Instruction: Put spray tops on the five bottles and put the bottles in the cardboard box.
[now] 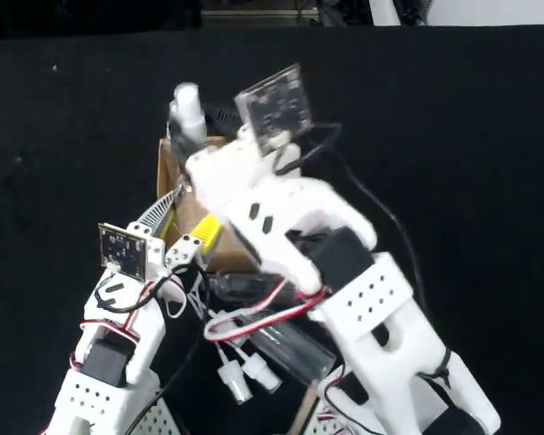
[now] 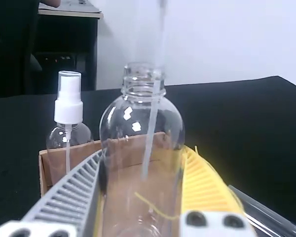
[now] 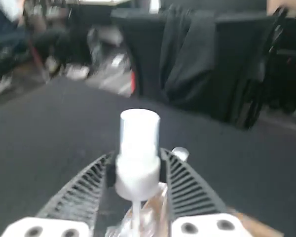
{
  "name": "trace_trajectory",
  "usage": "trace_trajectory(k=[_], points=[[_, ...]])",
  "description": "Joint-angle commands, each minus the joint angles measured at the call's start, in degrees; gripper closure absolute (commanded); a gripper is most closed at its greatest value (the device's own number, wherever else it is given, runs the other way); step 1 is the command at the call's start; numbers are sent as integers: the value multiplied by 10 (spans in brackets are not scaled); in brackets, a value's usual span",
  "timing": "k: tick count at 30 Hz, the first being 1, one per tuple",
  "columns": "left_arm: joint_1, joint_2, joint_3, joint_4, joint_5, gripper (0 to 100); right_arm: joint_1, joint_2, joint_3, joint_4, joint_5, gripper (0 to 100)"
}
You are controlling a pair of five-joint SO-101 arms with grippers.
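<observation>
Currently the left gripper (image 2: pixel 144 159) is closed around the body of a clear bottle (image 2: pixel 138 118), with its grey finger (image 2: pixel 71 187) on one side and its yellow finger (image 2: pixel 204 182) on the other. It holds the bottle upright inside the cardboard box (image 2: pixel 52 165), and the bottle's neck is open. The right gripper (image 3: pixel 138 163) is clamped on a white spray top (image 3: pixel 139 131), its fingers (image 3: pixel 86 190) pressed against the collar, and holds it above that bottle. The top's thin dip tube (image 2: pixel 150 123) hangs down through the open neck into the bottle. Inside the box stands a second bottle (image 2: pixel 64 138) with its spray top already on. In the high view another clear bottle, the lying bottle (image 1: pixel 290 349), rests on its side on the black table (image 1: pixel 63 136) between the two arms, with two loose spray tops (image 1: pixel 245 373) just beside it.
</observation>
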Motion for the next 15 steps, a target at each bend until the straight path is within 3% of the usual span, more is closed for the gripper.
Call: trace_trajectory(k=[1,6,10,15], points=[[0,-7,13,-16,5,948,-40,-29,-73,76,5,799],[-4,-7,13,-16,4,948,4,-57,-146,164,5,827],[-4,-7,13,-14,5,948,128,-109,-155,248,6,892],[17,-6,13,-11,4,948,280,-171,-23,277,6,917]])
